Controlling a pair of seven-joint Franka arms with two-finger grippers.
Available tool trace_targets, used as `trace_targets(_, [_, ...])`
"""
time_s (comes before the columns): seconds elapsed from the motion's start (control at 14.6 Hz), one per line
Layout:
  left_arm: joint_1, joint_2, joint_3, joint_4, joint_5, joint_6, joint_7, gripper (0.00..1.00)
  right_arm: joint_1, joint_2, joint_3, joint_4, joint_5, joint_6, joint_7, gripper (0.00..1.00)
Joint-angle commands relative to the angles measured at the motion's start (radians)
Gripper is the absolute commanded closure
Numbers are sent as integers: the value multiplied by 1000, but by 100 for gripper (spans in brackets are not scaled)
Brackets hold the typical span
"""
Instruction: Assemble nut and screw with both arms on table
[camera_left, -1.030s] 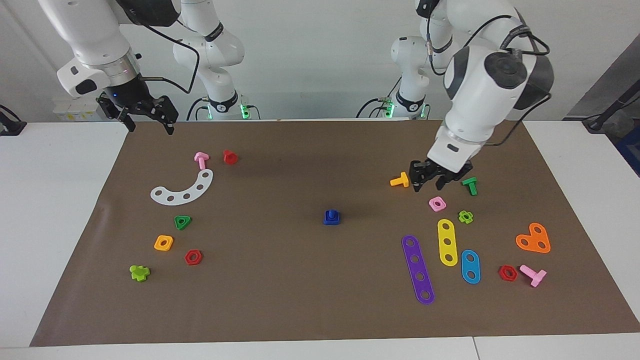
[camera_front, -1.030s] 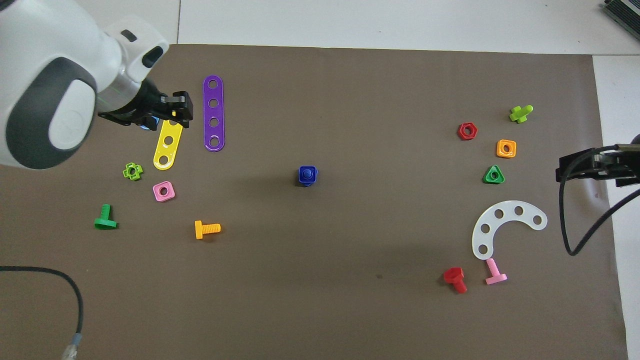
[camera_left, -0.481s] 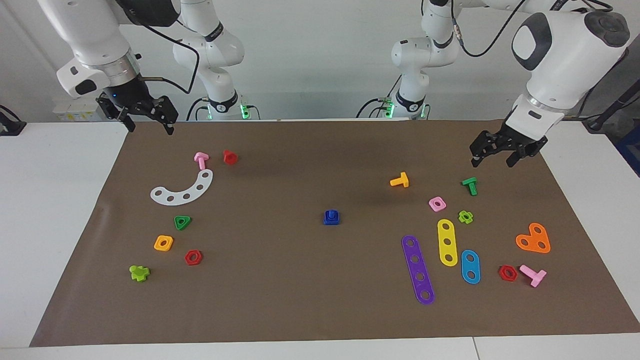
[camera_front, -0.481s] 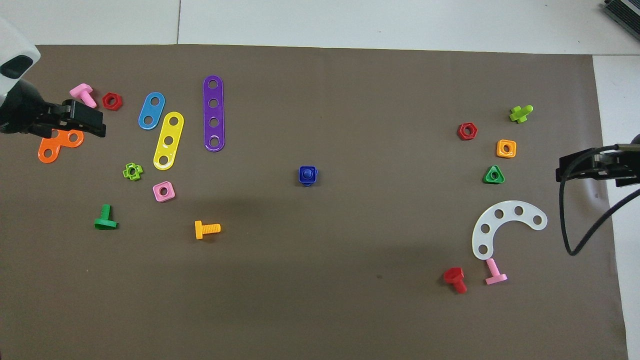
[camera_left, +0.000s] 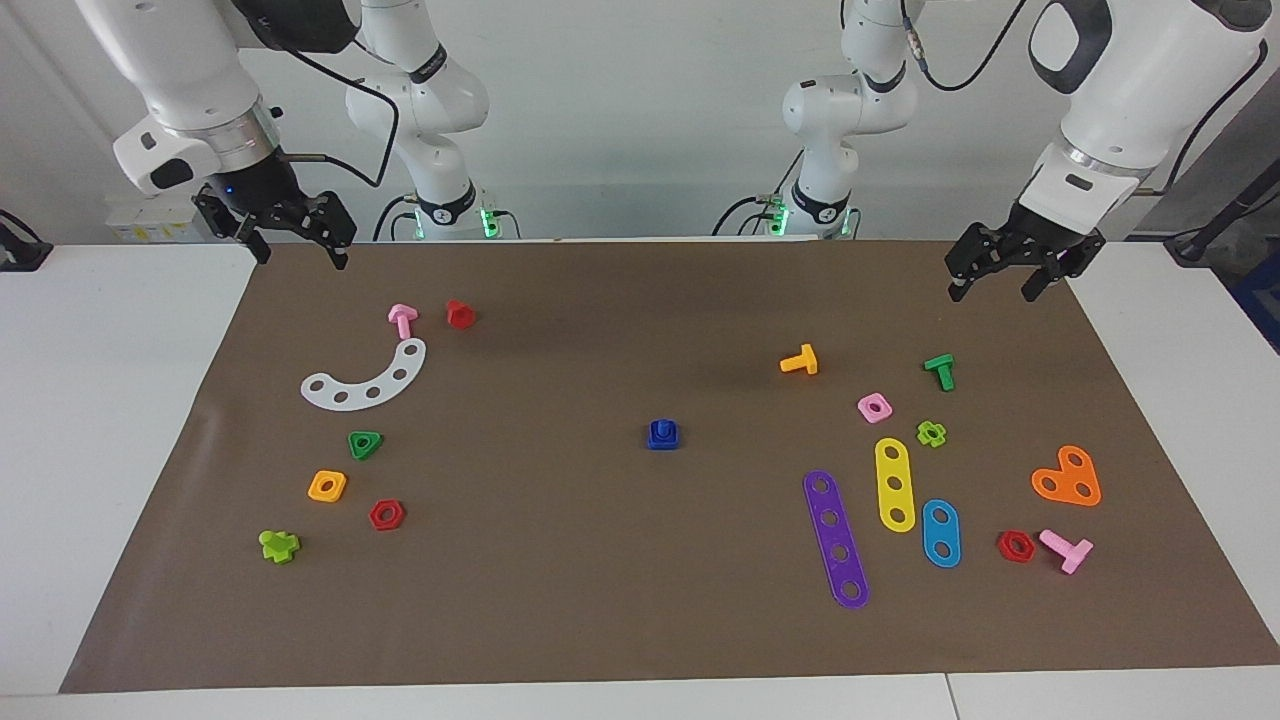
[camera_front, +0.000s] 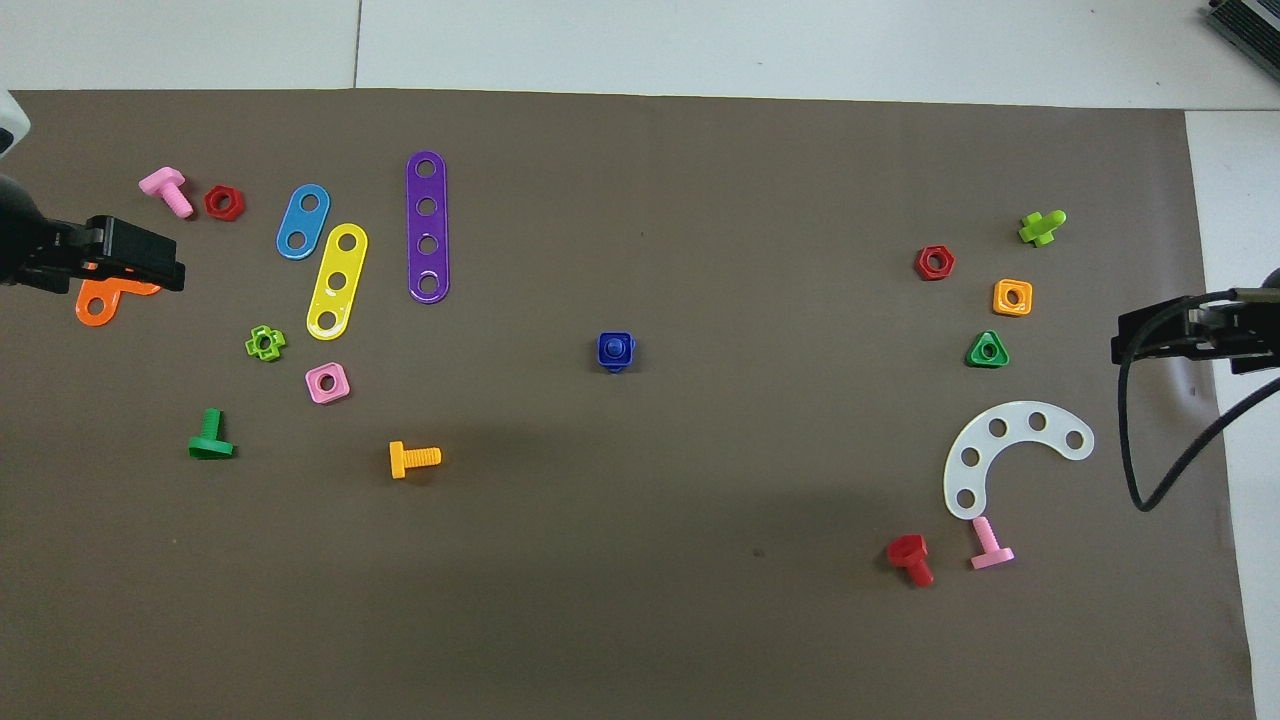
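Since a second ago the left tool (camera_left: 1026, 272) has left the spot between the orange bolt (camera_left: 800, 360) and the green bolt (camera_left: 940, 371) and risen to the mat's side at the left arm's end, high over the brown mat. Its fingers stand spread and grasp nothing. In the overhead view it shows as a black shape (camera_front: 120, 262) over the orange heart-shaped plate (camera_front: 98, 302).

Nothing else has shifted. Near the middle of the worktop (camera_left: 120, 420) the dark-blue nut (camera_left: 663, 437) lies flat on the mat (camera_left: 600, 560), with the dark-blue screw (camera_left: 662, 429) standing through its hole. The screw's long axis is upright, shaft pointing up, and its triangular head lies under the nut, with one corner peeping out toward the robots in the overhead view. From above the nut (camera_front: 615, 349) shows as a rounded square with the round shaft end (camera_front: 618, 347) in its centre.

Waiting at the other end, the right tool (camera_left: 296, 250) hangs over the mat's side, fingers apart and empty; overhead it shows at the mat's edge (camera_front: 1165, 335). Both tools are well apart from the joined pair.
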Motion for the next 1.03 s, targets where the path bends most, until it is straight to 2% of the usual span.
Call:
trace_targets(0.0, [6, -40, -1, -35, 23, -19, 11, 0, -10, -16, 7, -9, 9, -11, -23, 0])
trace_targets(0.96, [9, -48, 0, -41, 23, -10, 13, 0, -10, -16, 7, -9, 8, -11, -23, 0])
